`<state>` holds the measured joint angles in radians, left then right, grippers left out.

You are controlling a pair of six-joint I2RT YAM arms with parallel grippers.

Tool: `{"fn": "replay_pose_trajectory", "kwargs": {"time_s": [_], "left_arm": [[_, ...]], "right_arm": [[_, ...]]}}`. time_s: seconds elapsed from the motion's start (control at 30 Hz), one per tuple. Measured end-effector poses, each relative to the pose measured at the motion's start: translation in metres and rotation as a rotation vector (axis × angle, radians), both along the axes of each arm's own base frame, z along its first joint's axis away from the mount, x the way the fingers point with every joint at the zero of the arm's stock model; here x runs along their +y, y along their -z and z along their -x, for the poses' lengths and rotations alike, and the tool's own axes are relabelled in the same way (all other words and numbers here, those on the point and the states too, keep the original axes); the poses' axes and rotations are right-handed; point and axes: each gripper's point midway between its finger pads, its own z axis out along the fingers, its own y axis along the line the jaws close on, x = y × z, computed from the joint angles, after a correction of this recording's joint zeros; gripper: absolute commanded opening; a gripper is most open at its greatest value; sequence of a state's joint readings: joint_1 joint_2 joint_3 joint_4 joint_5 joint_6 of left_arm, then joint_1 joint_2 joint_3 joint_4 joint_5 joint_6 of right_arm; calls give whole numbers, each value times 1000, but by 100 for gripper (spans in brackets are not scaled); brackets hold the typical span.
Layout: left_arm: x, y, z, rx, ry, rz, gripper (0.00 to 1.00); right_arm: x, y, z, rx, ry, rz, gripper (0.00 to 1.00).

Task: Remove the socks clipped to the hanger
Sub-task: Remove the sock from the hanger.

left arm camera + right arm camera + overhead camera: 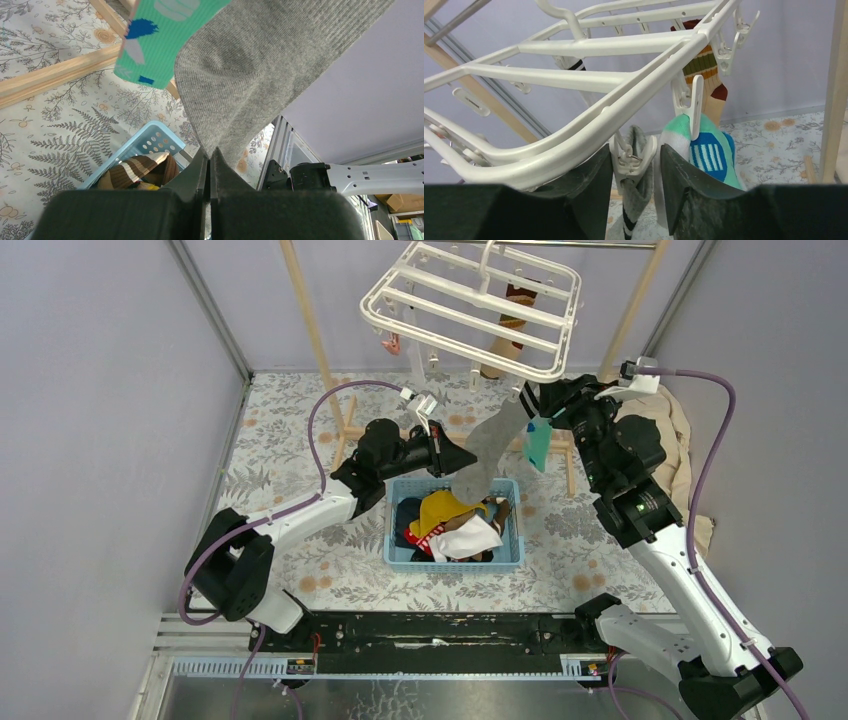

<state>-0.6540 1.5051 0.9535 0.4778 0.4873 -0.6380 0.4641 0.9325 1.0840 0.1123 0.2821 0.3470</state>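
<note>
Overhead, the left claw (466, 458) holds a grey sock (495, 445) taut from the white hanger (470, 310), above a blue basket (455, 564) of loose socks (455, 525). The right claw (532, 402) is up at the frame's edge. From the left wrist, the jaws are pinched shut on the sock's toe. From the right wrist, the jaws stand wide either side of the clip (634, 157), beside a teal sock (706, 152). Squeezing the clip squarely, with steady downward tension from the left, should free the sock without yanking the frame.
</note>
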Motion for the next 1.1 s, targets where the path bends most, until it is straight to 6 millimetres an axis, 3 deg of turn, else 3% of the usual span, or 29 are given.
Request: {"fn": "replay_pose_trajectory", "kwargs": {"time_s": [0.27,0.4,0.5,0.53,0.63,0.73,0.83,0.93,1.1], "left_arm": [[0,0,0,0,0,0,0],[0,0,0,0,0,0,0],[0,-1,1,1,2,2,0],[0,-2,1,2,3,5,0],[3,-8,8,4,8,18,0],[9,-23,20,-8,23,41,0],[17,-44,34,-38,40,72,0],[24,-64,50,-67,58,100,0],[33,-77,73,-67,94,120,0]], "right_arm": [[0,-8,0,-26,2,-34,12],[0,-11,0,-35,1,-44,12],[0,-12,0,-40,1,-47,21],[0,-12,0,-41,1,-47,33],[1,-11,-1,-38,-1,-46,51],[3,-10,-1,-34,-11,-44,59],[5,-6,-2,-27,-20,-39,80],[9,2,-1,-10,-43,-29,85],[12,19,4,28,-70,-6,88]]}}
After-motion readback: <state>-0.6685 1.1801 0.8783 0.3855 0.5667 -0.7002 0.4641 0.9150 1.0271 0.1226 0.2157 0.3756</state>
